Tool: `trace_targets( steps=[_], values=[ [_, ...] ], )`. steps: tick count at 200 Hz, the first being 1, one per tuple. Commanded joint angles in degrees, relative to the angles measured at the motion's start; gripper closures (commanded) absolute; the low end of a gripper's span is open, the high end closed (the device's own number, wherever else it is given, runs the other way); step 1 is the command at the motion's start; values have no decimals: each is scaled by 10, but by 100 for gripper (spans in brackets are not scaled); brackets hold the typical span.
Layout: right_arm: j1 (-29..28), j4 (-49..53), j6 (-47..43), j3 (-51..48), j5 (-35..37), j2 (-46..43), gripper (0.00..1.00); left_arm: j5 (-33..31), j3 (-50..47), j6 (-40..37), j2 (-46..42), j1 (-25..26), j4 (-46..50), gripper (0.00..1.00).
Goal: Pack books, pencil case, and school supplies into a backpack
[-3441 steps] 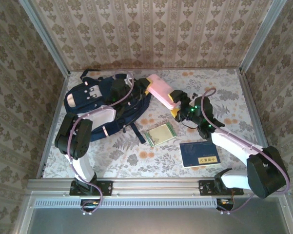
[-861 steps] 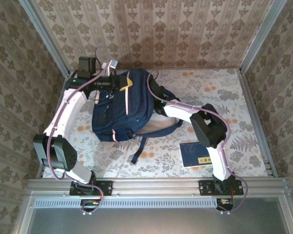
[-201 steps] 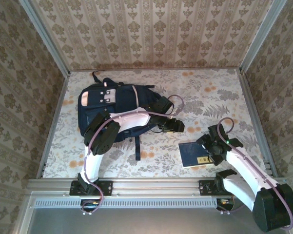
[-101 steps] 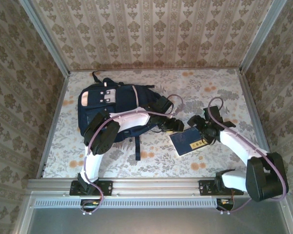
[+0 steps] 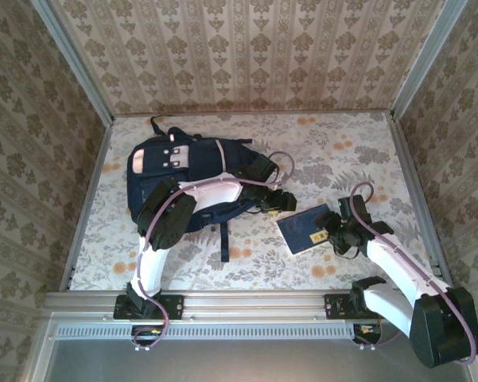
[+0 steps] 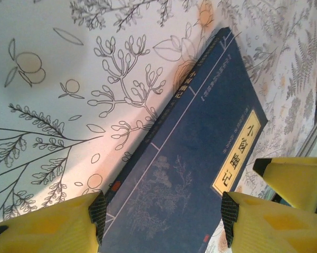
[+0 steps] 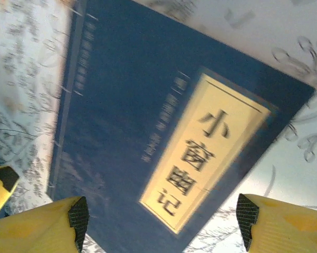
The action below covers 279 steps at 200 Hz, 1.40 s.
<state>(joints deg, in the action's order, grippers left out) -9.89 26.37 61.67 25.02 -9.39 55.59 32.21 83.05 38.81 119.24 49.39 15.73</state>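
Navy book [image 7: 121, 105], yellow label with dark characters: flat on the table [image 5: 358, 151], cover up. It is the nearest item to my arms' bases, and lies right of the backpack and apart from it.

Right hand [image 7: 158, 224]: poised at the book's right edge, at the label end. Its fingers are well apart, one on either side of the label in its wrist view, with nothing gripped. I cannot tell whether the tips touch the cover.

Left hand [image 6: 161, 221]: at the book's far left corner, reaching in from the backpack side. Its fingers are about half spread, the cover showing between them, with nothing gripped. A yellow fingertip of the other hand sits at the edge of its view, so the two hands are close together over one book.

Backpack [image 5: 163, 171]: navy with pale trim, light buckle patch up. It lies farthest back, on the left of the table, with my left arm stretched across its right half. I cannot tell from above where its opening stands.

Step in hand, by my judgement: picking up this book, with both hands set about it.

Next move calls for:
- one hand to work a finger under an edge of the thin, flat book, or slide it until an edge can be pinched;
- the other hand to give way and hold the backpack's mouth open;
- the book then to be carried across and fed in edgewise.
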Motion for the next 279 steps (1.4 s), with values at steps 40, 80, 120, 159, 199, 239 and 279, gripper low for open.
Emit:
trace_targets(
  steps=[40, 80, 120, 159, 199, 239, 279],
  values=[
    [3, -50, 18, -41, -27, 7, 28, 28, 37, -2, 55, 22, 0, 38],
    [6, -91, 4, -43, -34, 29, 33, 64, 39, 13, 72, 30, -18, 41],
    [8, -122, 0, -37, -46, 29, 39, 78, 41, 8, 78, 37, -13, 45],
    [8, -96, -6, -18, -34, -5, 44, 74, 38, 0, 80, 37, -7, 48],
    [8, -84, -9, -7, -31, -23, 46, 74, 42, -2, 86, 42, -4, 49],
    [8, -96, -7, -6, -35, -5, 55, 72, 46, -10, 83, 43, 8, 51],
    [8, -67, -10, 8, -21, -24, 58, 70, 36, -8, 76, 38, 4, 52]
  ],
)
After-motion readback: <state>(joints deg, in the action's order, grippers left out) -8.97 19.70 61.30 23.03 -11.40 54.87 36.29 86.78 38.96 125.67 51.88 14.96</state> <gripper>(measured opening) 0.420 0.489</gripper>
